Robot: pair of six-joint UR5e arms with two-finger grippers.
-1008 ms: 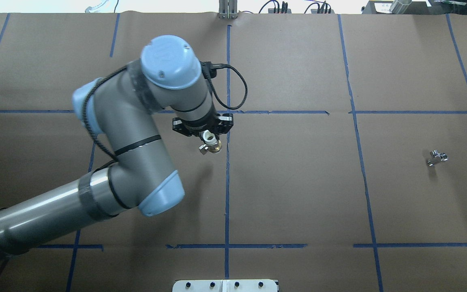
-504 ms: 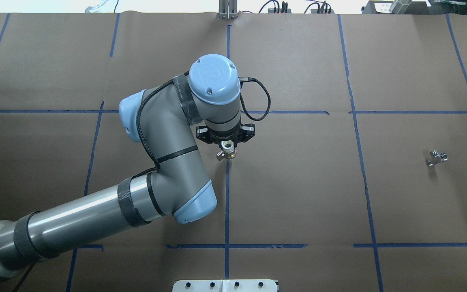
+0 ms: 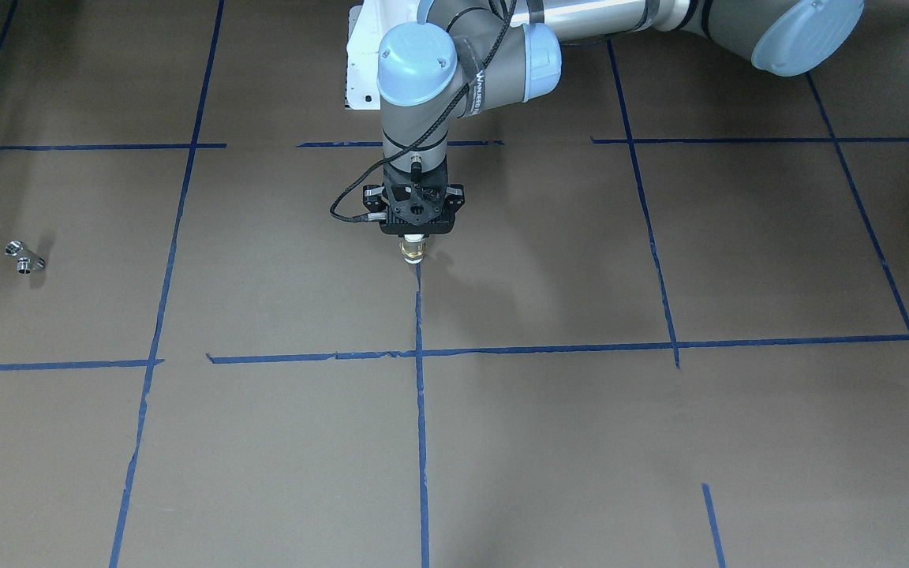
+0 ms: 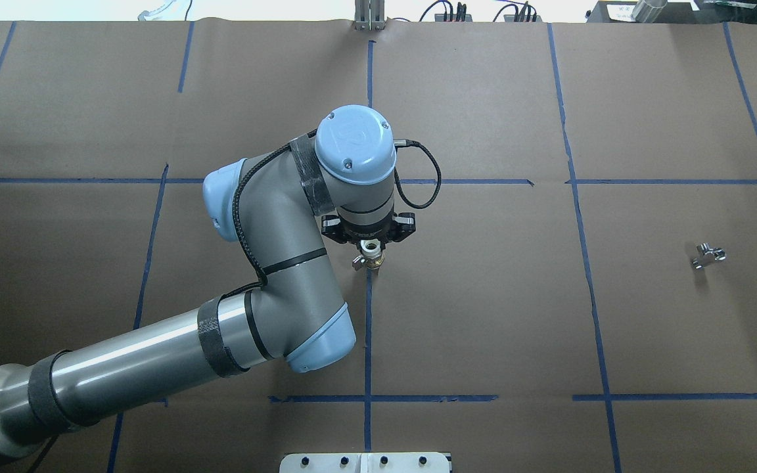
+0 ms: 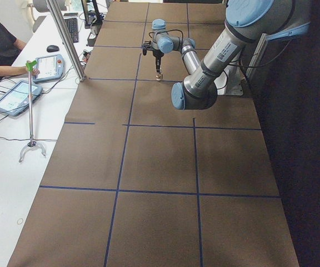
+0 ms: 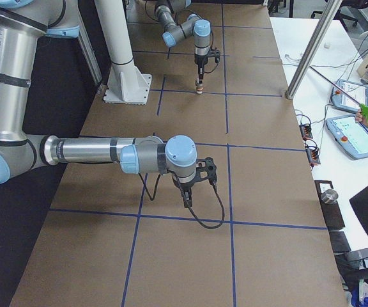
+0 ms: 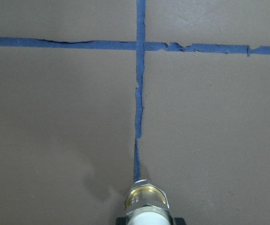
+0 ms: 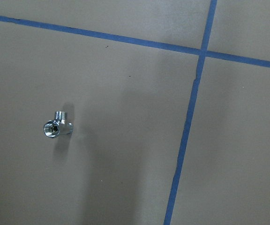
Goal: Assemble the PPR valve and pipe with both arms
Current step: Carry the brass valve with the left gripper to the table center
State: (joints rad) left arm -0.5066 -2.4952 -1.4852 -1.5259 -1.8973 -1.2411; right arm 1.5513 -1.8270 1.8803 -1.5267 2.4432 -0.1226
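Note:
My left gripper point(image 4: 369, 244) points straight down over the table's centre tape line and is shut on the pipe point(image 4: 372, 260). The pipe is a short white tube with a brass band, held upright with the brass end down point(image 3: 413, 251). It also shows at the bottom of the left wrist view point(image 7: 146, 206). I cannot tell if it touches the table. The PPR valve point(image 4: 707, 255), a tiny chrome branched fitting, lies alone far to the right, and also shows in the right wrist view point(image 8: 56, 127). My right gripper point(image 6: 187, 198) hangs above the table. I cannot tell whether it is open.
Brown paper with a blue tape grid point(image 4: 368, 328) covers the table. The robot's white base plate point(image 4: 365, 462) is at the near edge. A metal post point(image 4: 368, 16) stands at the far edge. Operators' tablets point(image 6: 356, 134) lie on a side table.
My left arm has swung right with the pipe, from left of the centre tape line to directly over it. The valve has not moved.

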